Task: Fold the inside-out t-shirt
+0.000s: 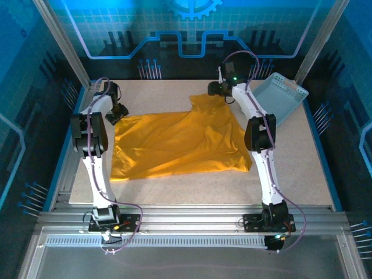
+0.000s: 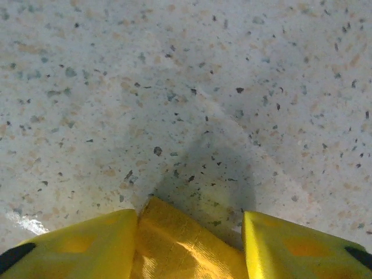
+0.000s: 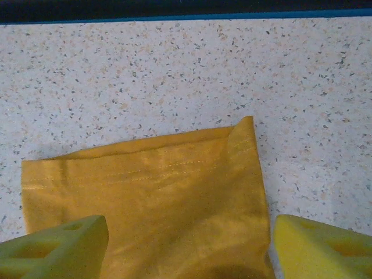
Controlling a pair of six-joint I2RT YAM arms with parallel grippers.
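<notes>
t-shirt (image 1: 174, 145): soft satiny cloth, creased, stitched hem | tabletop (image 1: 308, 168): speckled, smooth, faint sheen | basket (image 1: 279, 99): perforated plastic | frame rails (image 1: 192, 224): bare metal

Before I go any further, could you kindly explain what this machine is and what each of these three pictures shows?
This is a robot with a left arm and a right arm bolted to a speckled table. The overhead picture looks down from behind them. A mustard-yellow t-shirt lies spread out, with a pale perforated basket at the far right. The other two pictures come from cameras on the wrists. The left gripper straddles a corner of the cloth, and the right gripper straddles a stitched edge. Both stand open, so nothing is gripped yet.
</notes>
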